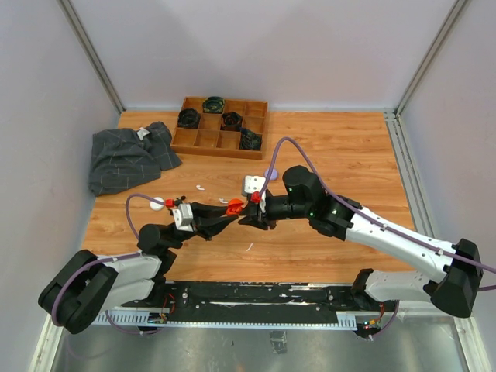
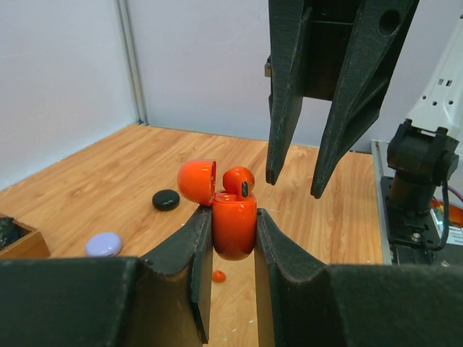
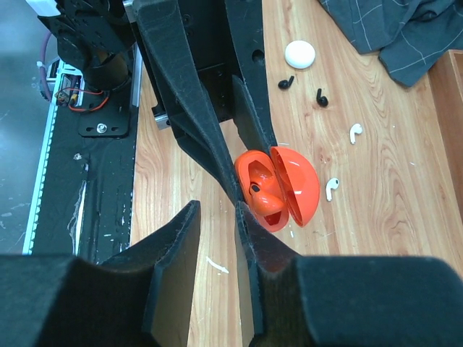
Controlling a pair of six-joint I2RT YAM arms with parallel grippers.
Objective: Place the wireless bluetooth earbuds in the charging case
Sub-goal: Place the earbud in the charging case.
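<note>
Gripped upright and held off the wooden surface (image 1: 341,155) near its middle, in the clenched jaws of the left gripper (image 2: 233,214): an orange-red charging case (image 2: 234,233), lid (image 2: 197,181) swung open to one side. Seated in the open top, standing a little proud of the rim, one orange-red earbud (image 2: 239,178) with a dark tip. Just above and beside it, pointing sideways, the right gripper (image 2: 295,184), jaws released and spread, holding nothing and touching neither case nor earbud. Directly below the case, lying on the wood, a small orange-red piece (image 2: 218,275), its shape too small to make out. Loose on the surface to the left arm's side of the case, well apart from it, two black earbuds (image 3: 286,82) close together and two white earbuds (image 3: 355,132) farther apart. Near the black pair, lying flat, a white round case (image 3: 300,54). Beyond the grippers, also flat on the wood, a black round case (image 2: 166,199) and a lilac round case (image 2: 103,244). At the far edge, a wooden tray (image 1: 221,144) of square compartments, dark objects in four of them. Beside the tray, on the left, a crumpled grey cloth (image 1: 128,155).
</note>
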